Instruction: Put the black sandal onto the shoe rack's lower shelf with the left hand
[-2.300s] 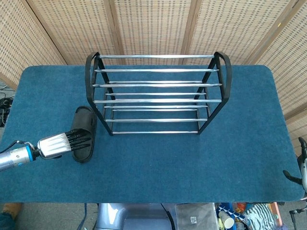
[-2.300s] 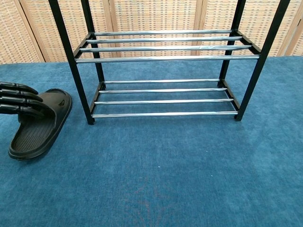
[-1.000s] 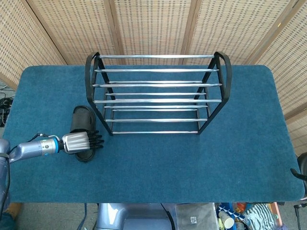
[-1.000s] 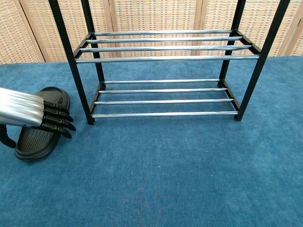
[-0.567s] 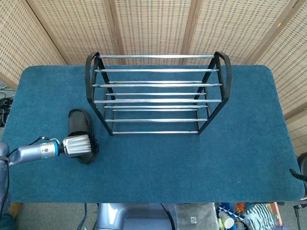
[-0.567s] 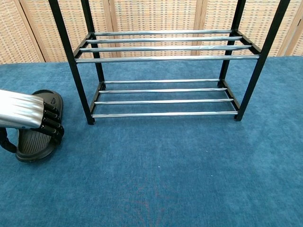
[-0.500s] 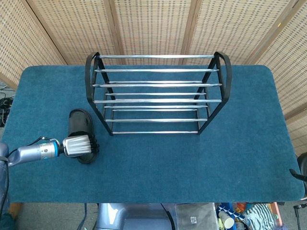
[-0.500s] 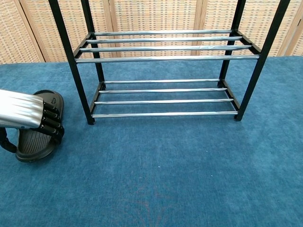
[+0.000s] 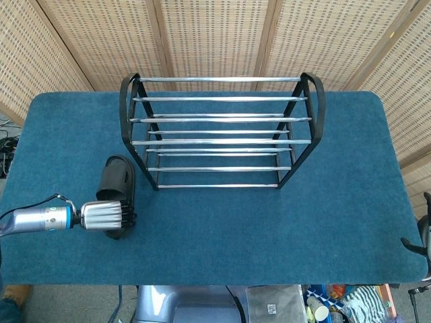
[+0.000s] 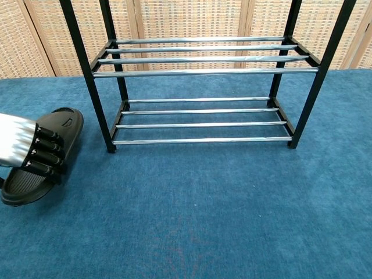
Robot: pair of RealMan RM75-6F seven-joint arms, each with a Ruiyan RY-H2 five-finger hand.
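The black sandal lies on the blue table left of the shoe rack, toe pointing to the back. My left hand reaches in from the left, its fingers curled over the sandal's middle and gripping it. In the chest view the left hand covers the sandal mid-length; the heel end shows below it. The rack's lower shelf of chrome bars holds nothing. Only part of my right hand shows at the right edge, its dark fingers in view.
The blue carpeted table stretches wide in front of the rack. The rack's black left post stands between the sandal and the shelf opening. Wicker screens close off the back.
My left hand has closed on the sandal and come down lower; the sandal is still beside the rack's left post.
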